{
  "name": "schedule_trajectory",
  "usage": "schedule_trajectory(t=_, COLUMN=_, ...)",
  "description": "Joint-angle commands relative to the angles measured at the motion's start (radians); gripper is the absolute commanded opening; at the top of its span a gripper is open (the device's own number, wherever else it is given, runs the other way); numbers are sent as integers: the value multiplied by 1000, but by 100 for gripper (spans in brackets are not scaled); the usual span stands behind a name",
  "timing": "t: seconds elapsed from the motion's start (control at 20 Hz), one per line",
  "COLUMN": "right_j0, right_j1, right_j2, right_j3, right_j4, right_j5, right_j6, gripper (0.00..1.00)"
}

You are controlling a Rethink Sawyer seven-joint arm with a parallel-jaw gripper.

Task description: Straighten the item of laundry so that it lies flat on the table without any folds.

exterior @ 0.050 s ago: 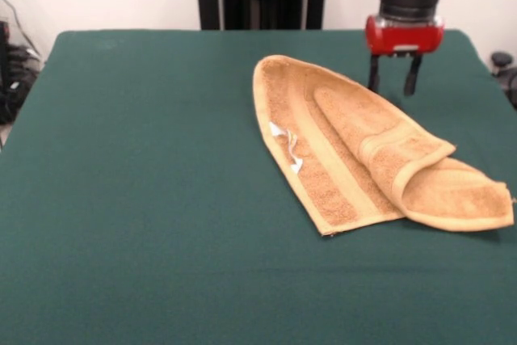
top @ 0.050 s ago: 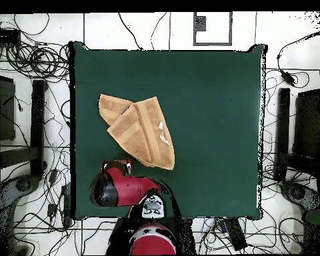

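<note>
The tan item of laundry (exterior @ 0.050 s ago: 363,147) lies folded on the green table (exterior @ 0.050 s ago: 145,199), right of centre in the front view. One long flap is doubled over the rest and the right end curls into a loose roll. A small white tag (exterior @ 0.050 s ago: 287,145) shows on its left part. My gripper (exterior @ 0.050 s ago: 393,82) hangs just behind the towel's far edge, open, its two black fingers apart and holding nothing. In the overhead view the towel (top @ 0.050 s ago: 139,130) lies on the table (top @ 0.050 s ago: 216,133) to the left, with the gripper (top @ 0.050 s ago: 116,165) beside its lower-left edge.
Cables and black stands (top @ 0.050 s ago: 36,127) crowd the floor on both sides of the table. The red arm (top @ 0.050 s ago: 126,189) reaches over the table's bottom-left part in the overhead view. The towel's right end lies close to the table's edge.
</note>
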Motion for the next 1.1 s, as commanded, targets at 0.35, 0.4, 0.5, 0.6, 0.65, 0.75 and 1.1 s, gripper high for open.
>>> schedule_trajectory(t=0.35, right_j0=73, right_j1=-109, right_j2=19, right_j3=59, right_j4=99, right_j5=189, right_j6=232, gripper=100)
schedule_trajectory(t=0.4, right_j0=76, right_j1=-99, right_j2=14, right_j3=50, right_j4=103, right_j5=184, right_j6=233, gripper=100)
schedule_trajectory(t=0.5, right_j0=45, right_j1=-46, right_j2=25, right_j3=31, right_j4=84, right_j5=128, right_j6=217, gripper=100)
schedule_trajectory(t=0.6, right_j0=13, right_j1=20, right_j2=31, right_j3=4, right_j4=57, right_j5=68, right_j6=198, gripper=100)
schedule_trajectory(t=0.65, right_j0=6, right_j1=48, right_j2=26, right_j3=-10, right_j4=47, right_j5=46, right_j6=190, gripper=100)
schedule_trajectory(t=0.75, right_j0=16, right_j1=68, right_j2=11, right_j3=-16, right_j4=48, right_j5=23, right_j6=194, gripper=100)
schedule_trajectory(t=1.1, right_j0=-25, right_j1=92, right_j2=22, right_j3=-23, right_j4=16, right_j5=-5, right_j6=167, gripper=100)
